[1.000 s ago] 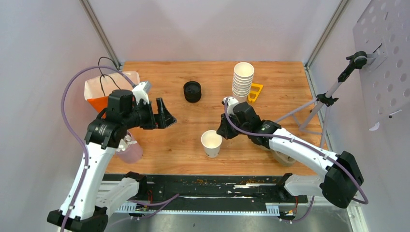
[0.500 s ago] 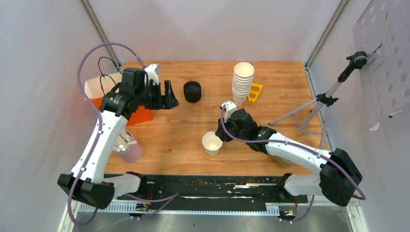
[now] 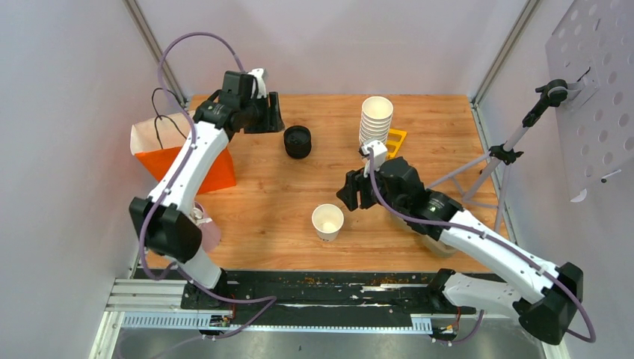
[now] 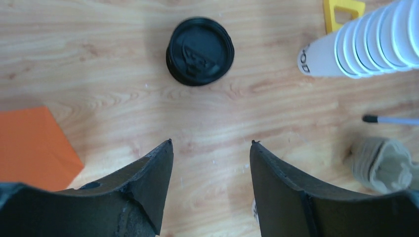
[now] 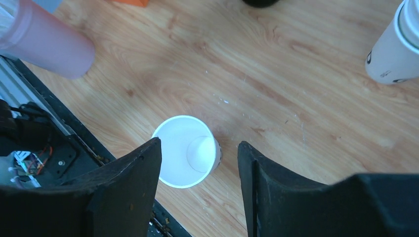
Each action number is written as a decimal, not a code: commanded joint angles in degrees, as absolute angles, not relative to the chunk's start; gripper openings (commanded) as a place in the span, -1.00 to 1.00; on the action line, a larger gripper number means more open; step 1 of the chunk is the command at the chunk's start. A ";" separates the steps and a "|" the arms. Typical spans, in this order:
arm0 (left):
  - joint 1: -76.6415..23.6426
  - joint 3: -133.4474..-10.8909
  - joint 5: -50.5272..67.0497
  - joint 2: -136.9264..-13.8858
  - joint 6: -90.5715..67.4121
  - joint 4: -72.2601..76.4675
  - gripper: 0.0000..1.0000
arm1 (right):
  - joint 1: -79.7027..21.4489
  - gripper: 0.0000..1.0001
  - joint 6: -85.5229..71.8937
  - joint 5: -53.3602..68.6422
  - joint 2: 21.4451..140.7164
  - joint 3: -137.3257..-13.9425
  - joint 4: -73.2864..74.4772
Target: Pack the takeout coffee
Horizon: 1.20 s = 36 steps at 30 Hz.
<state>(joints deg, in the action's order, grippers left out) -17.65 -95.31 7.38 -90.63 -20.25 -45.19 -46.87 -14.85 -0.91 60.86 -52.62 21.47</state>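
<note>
The black lid [image 4: 200, 51] is seen straight ahead of the parted, empty left jaws, and the lidless cup [image 5: 187, 150] beneath the equally parted right jaws.

top view looks down from high at the near edge over the whole table [image 3: 284, 202]. wrist views face down, close in; left shares the black lids [image 4: 200, 51], right the open cup [image 5: 187, 151].

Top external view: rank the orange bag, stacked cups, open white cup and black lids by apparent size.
1. orange bag
2. stacked cups
3. open white cup and black lids: too alike to separate.
</note>
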 commanded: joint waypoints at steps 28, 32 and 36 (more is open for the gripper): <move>-18.03 -108.08 -2.45 -119.67 -15.39 -35.49 -0.22 | -47.24 0.19 -12.50 -1.48 57.90 -58.71 23.42; -18.02 -108.24 -2.33 -120.68 -15.41 -34.75 -0.22 | -47.20 0.19 -12.37 -1.73 57.83 -58.43 23.30; -18.02 -108.63 -1.73 -121.75 -15.42 -34.83 -0.24 | -47.19 0.19 -12.37 -1.73 57.85 -58.30 23.25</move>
